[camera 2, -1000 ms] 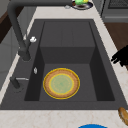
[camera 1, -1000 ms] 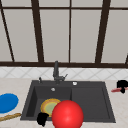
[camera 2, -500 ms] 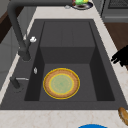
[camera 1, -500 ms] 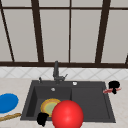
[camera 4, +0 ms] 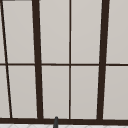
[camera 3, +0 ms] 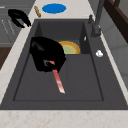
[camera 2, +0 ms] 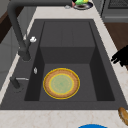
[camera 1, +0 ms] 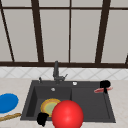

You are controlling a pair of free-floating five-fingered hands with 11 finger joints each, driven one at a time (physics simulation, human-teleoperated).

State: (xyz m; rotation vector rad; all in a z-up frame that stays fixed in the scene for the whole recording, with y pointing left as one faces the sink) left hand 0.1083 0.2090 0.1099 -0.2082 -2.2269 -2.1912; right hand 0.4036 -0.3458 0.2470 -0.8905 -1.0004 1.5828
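Note:
My right hand (camera 1: pixel 105 84) hangs over the far right part of the dark sink (camera 1: pixel 30 100), shut on a thin slice of red meat (camera 1: pixel 102 89). From the right side, this hand (camera 3: pixel 46 53) looms above the sink's flat drain section, and the red meat (camera 3: pixel 58 81) slants down out of it. My left hand (camera 1: pixel 42 118) hovers at the sink's front edge by the basin, fingers relaxed and holding nothing. It is also in the left side view (camera 2: pixel 121 57) and the right side view (camera 3: pixel 18 17). A yellow plate with a green centre (camera 2: pixel 61 83) lies in the basin.
A big red ball (camera 1: pixel 67 115) sits in the foreground before the sink. On the left counter are a blue plate (camera 1: pixel 7 102) and a long piece of brown bread. The dark tap (camera 1: pixel 56 71) rises behind the basin. A bowl of produce (camera 2: pixel 80 3) stands past the sink's far end.
My right hand has carried the red meat leftward, from over the counter right of the sink to above the sink's right part. The left hand has stayed put.

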